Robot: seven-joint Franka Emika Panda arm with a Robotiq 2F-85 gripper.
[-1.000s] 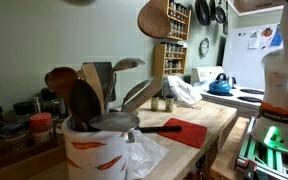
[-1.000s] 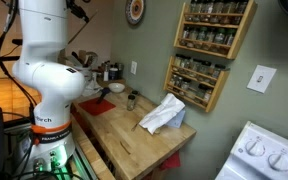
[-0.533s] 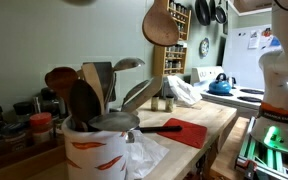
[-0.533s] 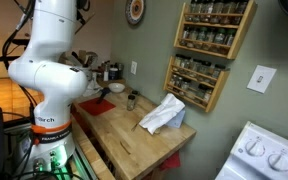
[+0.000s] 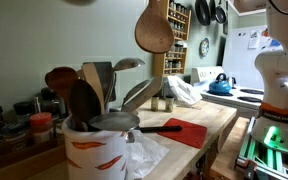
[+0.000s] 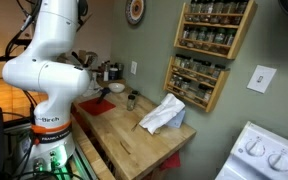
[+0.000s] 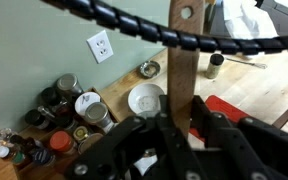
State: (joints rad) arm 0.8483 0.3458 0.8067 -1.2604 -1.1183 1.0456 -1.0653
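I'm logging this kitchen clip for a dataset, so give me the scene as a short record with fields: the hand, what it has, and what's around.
hand: the hand is shut on a wooden handle
held thing: wooden spoon, bowl high in the air
nearest camera: utensil crock full of spoons and spatulas
counter: wooden counter with a red mat and a white cloth
wall: spice rack

The wooden spoon [image 5: 154, 28] has come lower into view, and the arm [image 6: 44, 75] has moved only a little
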